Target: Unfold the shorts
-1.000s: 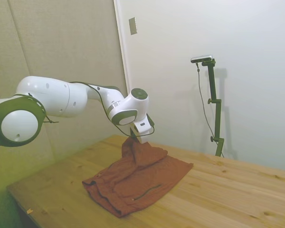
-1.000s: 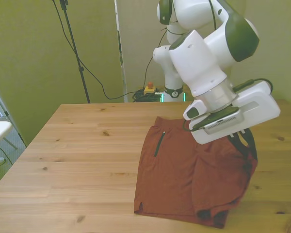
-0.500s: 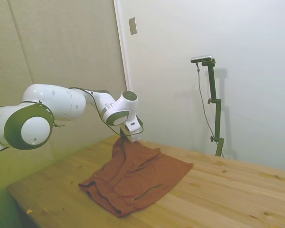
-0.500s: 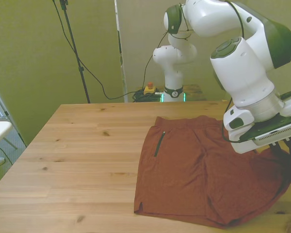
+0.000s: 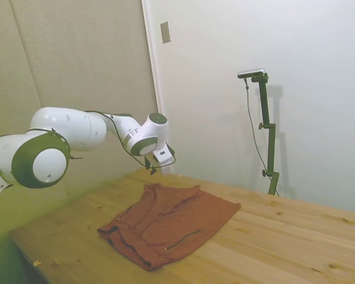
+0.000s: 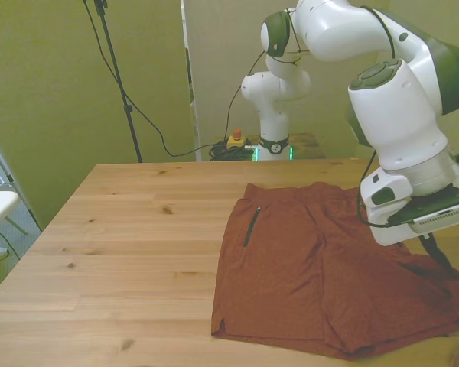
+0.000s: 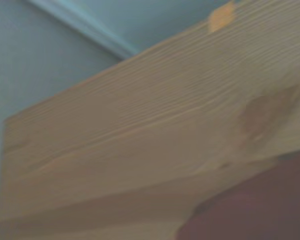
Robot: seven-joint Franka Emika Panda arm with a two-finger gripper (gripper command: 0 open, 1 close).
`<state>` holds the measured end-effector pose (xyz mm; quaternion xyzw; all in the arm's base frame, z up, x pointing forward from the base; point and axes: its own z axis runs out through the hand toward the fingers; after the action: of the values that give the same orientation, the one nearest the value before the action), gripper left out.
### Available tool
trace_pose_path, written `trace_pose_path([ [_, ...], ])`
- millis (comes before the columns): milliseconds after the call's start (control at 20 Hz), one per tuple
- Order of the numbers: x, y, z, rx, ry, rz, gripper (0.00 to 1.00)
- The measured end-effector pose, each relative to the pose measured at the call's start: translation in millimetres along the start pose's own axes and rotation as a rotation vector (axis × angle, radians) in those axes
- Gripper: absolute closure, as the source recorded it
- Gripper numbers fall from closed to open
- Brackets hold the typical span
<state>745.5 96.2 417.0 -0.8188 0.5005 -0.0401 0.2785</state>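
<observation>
You face a light knotty wooden table (image 6: 122, 252) set against padded beige wall panels (image 5: 71, 65) and a plain white wall (image 5: 307, 71) bearing a small grey switch plate (image 5: 165, 32); black cables (image 6: 138, 107) hang behind.

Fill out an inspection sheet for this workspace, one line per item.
Surface: wooden table, bare apart from the garment.
Job's things: shorts lie spread flat, slit pocket facing up, no longer gripped.
Clutter: nothing seen.
Grippers: gripper hangs above the shorts' edge, apart from the cloth; fingers appear open.
Cables: black cable runs down behind the table.
Surroundings: plain walls, a wall plate, a tripod pole.
</observation>
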Motion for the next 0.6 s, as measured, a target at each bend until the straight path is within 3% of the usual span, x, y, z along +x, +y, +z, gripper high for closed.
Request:
trace_pose_path([
  [150,20.4,27.8,-25.1,-0.071,0.127,0.056,0.00],
  [350,21.9,76.4,-73.4,-0.260,0.255,0.094,0.00],
  [600,-23.4,130.7,-136.9,-0.370,0.239,0.021,0.00],
])
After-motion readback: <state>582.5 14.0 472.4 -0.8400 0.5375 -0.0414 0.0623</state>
